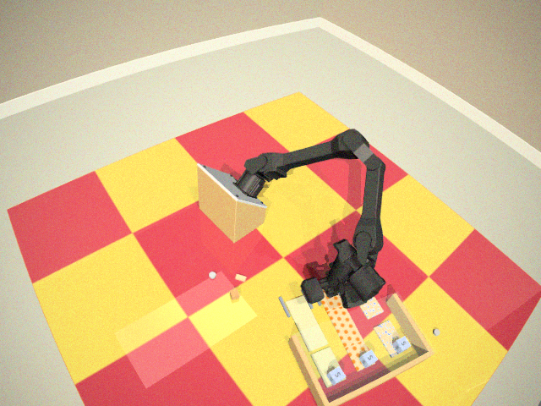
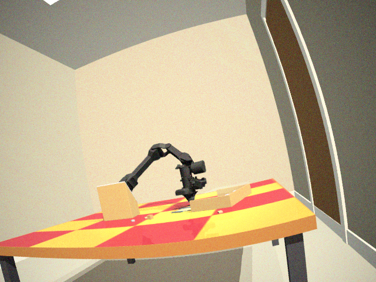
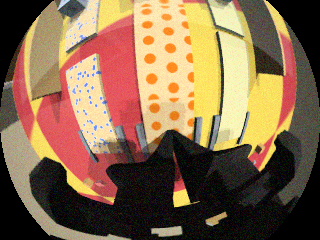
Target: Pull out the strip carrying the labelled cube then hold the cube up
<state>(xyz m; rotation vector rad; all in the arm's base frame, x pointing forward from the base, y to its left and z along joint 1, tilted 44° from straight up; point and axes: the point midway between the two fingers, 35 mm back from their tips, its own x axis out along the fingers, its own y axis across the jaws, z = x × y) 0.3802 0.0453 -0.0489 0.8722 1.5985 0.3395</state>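
The orange-dotted strip (image 1: 341,320) (image 3: 170,62) looks unbroken, and a blue cube (image 1: 368,358) marked S sits on its far end. The pale yellow strip (image 1: 304,317) (image 3: 233,80) shows a break partway; another S cube (image 1: 336,375) sits on its far piece. The blue-dotted strip (image 1: 371,307) (image 3: 86,97) is in two pieces with a wide gap; a third S cube (image 1: 401,344) (image 3: 72,7) sits on the far piece. My gripper (image 2: 190,199) (image 3: 170,132) is shut and empty, pointing down over the near end of the orange-dotted strip. Whether it touches the strip cannot be told.
A wooden frame (image 1: 408,320) (image 2: 211,203) surrounds the far parts of the strips. Grey bars (image 3: 142,138) (image 3: 198,131) flank the strips' near ends. The wooden base block (image 1: 231,214) (image 2: 113,201) stands behind. A white ball (image 1: 212,275), small blocks (image 1: 234,293) and a small grey piece (image 1: 435,331) lie outside the frame.
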